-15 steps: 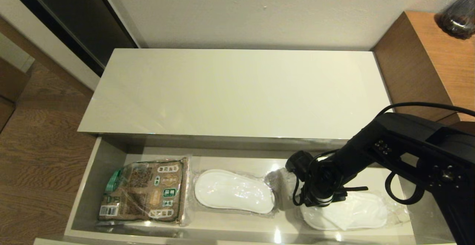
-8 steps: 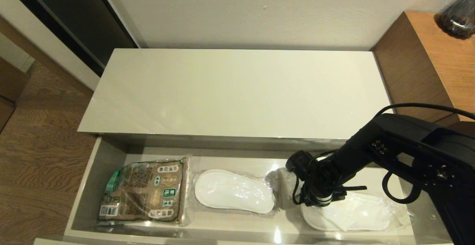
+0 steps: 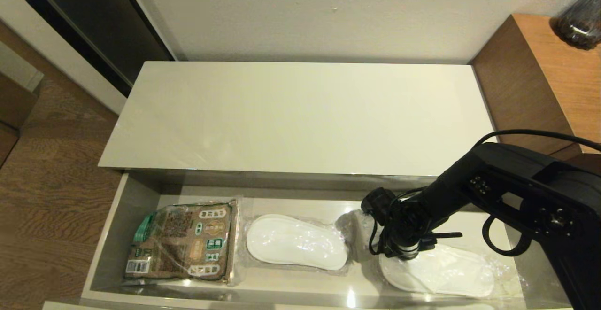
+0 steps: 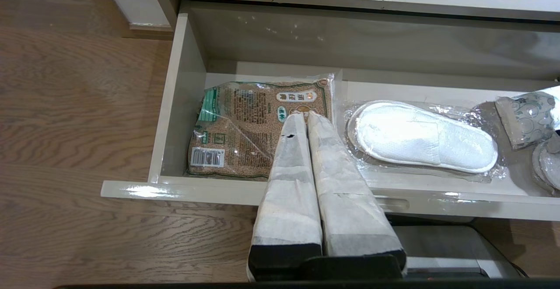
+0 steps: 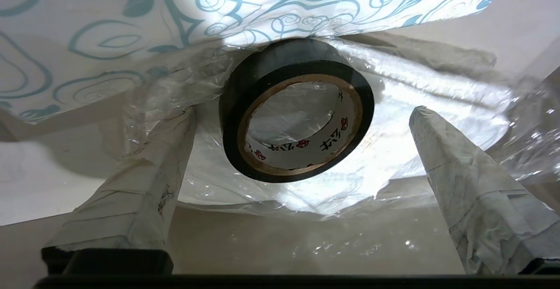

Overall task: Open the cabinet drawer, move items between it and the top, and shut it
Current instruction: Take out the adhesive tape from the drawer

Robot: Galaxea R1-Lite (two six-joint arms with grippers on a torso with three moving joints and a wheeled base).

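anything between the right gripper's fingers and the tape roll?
No. In the right wrist view the open right gripper straddles the tape roll, which lies on clear wrap; only wrap shows in the gaps on either side.

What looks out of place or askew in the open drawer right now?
One oddity: a black tape roll sits tilted on the wrapped slippers at the cabinet drawer right end, beside a crinkled sachet. The open right gripper straddles it. Everything else lies flat.
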